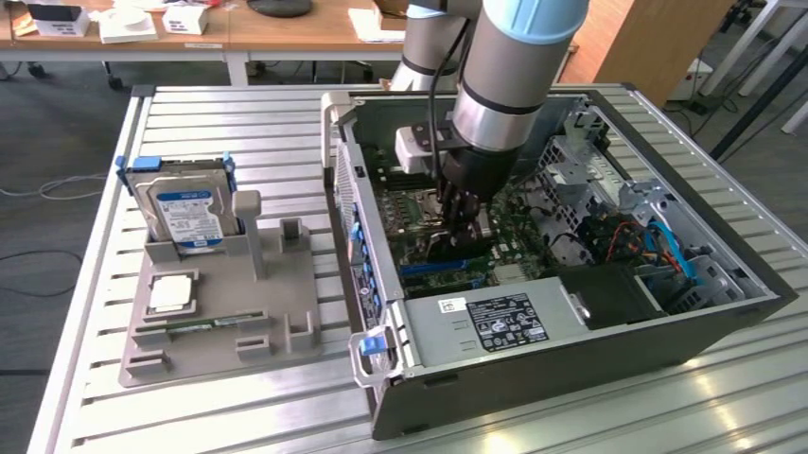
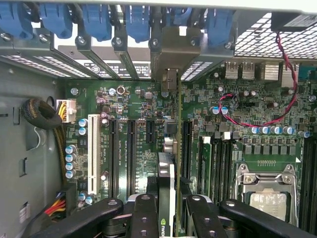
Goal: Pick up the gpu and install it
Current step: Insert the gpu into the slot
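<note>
Inside the open computer case (image 1: pixel 569 364), my gripper (image 1: pixel 457 225) reaches down over the green motherboard (image 1: pixel 518 236). It is shut on the gpu (image 1: pixel 442 250), a thin dark card held on edge. In the wrist view the gpu (image 2: pixel 167 178) runs edge-on from between my fingers (image 2: pixel 143 213) to its metal bracket (image 2: pixel 171 54), which stands at the case's rear slot openings. The card stands upright over the motherboard (image 2: pixel 133 99), between the long black expansion slots. Whether its lower edge sits in a slot is hidden.
On the exterior view's left, a grey holder (image 1: pixel 227 312) carries a silver hard drive (image 1: pixel 187 213), a small square chip (image 1: pixel 170 293) and a slim green memory stick (image 1: pixel 189 324). A labelled power supply (image 1: pixel 505 322) fills the case's near end. Red and blue cables (image 1: pixel 657 248) lie on the case's right.
</note>
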You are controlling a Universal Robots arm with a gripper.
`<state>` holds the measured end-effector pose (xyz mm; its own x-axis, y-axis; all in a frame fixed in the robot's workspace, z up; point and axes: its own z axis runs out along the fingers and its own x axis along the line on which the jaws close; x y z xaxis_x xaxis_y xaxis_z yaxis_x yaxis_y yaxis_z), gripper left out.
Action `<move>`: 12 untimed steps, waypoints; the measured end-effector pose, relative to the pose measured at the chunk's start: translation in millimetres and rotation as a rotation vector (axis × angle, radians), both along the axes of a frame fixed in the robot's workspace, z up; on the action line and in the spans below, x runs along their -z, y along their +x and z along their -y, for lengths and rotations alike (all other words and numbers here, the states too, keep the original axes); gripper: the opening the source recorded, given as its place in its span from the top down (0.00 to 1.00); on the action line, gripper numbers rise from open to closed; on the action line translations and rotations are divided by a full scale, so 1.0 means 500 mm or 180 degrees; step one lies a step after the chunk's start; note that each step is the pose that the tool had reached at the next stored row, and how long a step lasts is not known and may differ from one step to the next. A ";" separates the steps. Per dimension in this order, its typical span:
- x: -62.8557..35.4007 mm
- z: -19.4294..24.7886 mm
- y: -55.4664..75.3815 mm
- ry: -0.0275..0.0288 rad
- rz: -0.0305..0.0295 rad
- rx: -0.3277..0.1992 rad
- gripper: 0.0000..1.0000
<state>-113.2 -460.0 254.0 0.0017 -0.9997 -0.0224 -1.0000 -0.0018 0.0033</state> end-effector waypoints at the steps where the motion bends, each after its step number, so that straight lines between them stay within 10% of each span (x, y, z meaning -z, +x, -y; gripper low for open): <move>1: 0.001 0.0000 0.000 0.0000 0.0000 0.0000 0.73; 12: 0.003 0.0032 -0.001 -0.0001 -0.0001 0.0000 0.73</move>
<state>-113.5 -461.6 252.8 0.0018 -0.9998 -0.0221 -1.0000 -0.0019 0.0034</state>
